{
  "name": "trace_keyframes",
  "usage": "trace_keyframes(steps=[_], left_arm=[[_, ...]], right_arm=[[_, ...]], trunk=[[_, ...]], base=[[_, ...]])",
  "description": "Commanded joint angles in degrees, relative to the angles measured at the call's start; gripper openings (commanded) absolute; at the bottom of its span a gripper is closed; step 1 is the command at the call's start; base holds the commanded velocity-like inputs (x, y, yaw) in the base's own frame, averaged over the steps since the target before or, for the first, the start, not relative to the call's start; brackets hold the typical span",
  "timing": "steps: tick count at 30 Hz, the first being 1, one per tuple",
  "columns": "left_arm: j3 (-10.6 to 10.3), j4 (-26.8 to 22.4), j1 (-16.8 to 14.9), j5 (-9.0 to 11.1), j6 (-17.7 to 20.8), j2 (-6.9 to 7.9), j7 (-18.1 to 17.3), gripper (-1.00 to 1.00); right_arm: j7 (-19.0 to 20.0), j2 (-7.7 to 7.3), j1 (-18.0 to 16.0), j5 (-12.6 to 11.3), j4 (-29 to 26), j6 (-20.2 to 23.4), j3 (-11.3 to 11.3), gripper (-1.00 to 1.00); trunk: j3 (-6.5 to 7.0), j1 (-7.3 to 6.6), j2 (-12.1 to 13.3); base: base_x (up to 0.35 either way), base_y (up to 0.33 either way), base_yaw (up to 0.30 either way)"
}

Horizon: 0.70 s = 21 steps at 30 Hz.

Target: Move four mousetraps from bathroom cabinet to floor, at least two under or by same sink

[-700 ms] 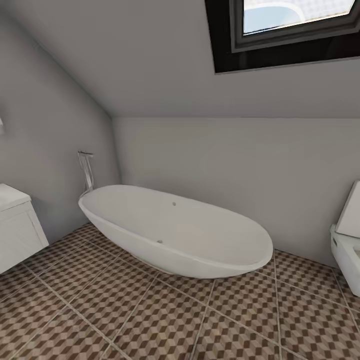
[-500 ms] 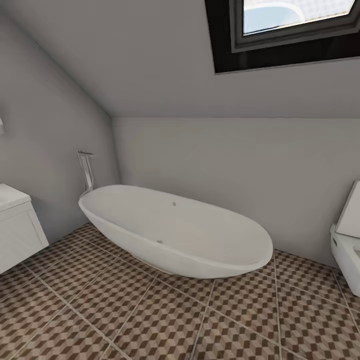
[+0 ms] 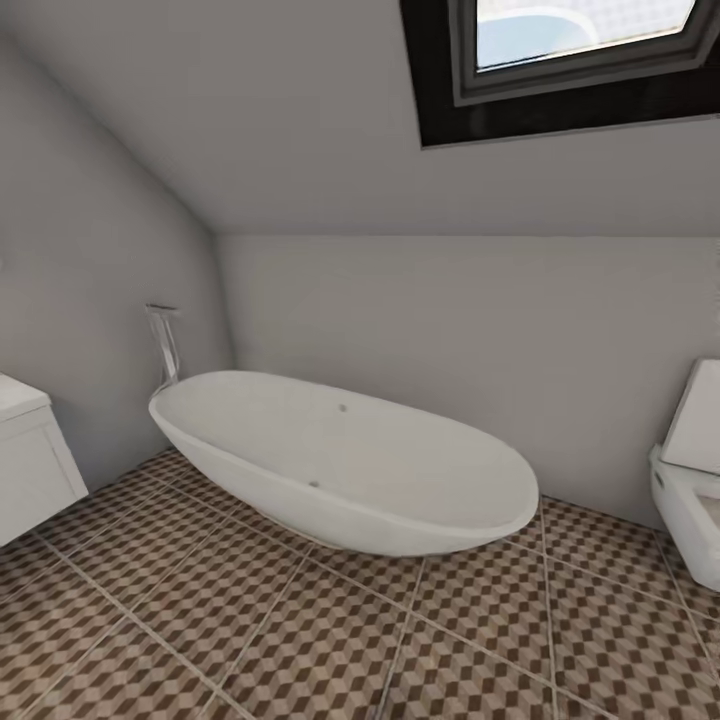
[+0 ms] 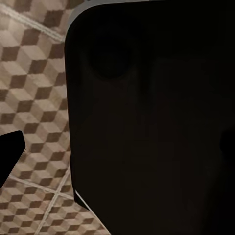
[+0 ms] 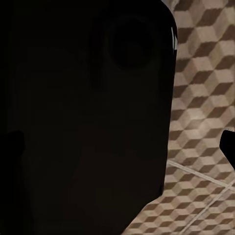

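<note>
The mousetraps and the cabinet are out of view. The bathroom floor point(image 3: 300, 620) of cube-pattern tiles spreads across the lower head view. At its left edge stands the sink point(image 3: 18, 398), a white basin on a white drawer unit. In the left wrist view, my left gripper point(image 4: 117, 152) hangs over the tiled floor point(image 4: 34, 98) in front of a dark part of my body, one black fingertip point(image 4: 10, 154) at the picture's edge. My right gripper point(image 5: 122, 147) hangs likewise, with a fingertip point(image 5: 229, 147) at the far edge. Both hold nothing, jaws wide apart.
An oval white bathtub point(image 3: 340, 460) stands against the far wall under the sloped ceiling, with a chrome tap point(image 3: 163, 345) behind its left end. A white toilet point(image 3: 690, 470) is at the right edge. A dark-framed skylight point(image 3: 570, 60) sits above. Open floor lies before the tub.
The whole head view has shifted slightly: tub and sink sit a little further left and more of the toilet shows, so the camera has turned right. No thing has moved.
</note>
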Motion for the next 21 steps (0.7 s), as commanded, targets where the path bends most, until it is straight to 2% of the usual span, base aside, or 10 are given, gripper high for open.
trace_keyframes(steps=[1, 21], left_arm=[[0.06, -0.02, -0.02, 0.02, -0.03, 0.04, -0.01, 1.00], [0.07, -0.03, -0.03, 0.05, -0.03, -0.03, -0.01, 1.00]], right_arm=[[-0.01, 0.01, -0.03, -0.13, 0.01, -0.10, -0.08, 1.00], [-0.01, 0.00, -0.04, -0.09, 0.01, -0.14, -0.18, 1.00]], trunk=[[-0.06, 0.00, -0.03], [-0.06, 0.00, -0.03]], base=[[0.000, 0.000, -0.219], [0.000, 0.000, -0.271]])
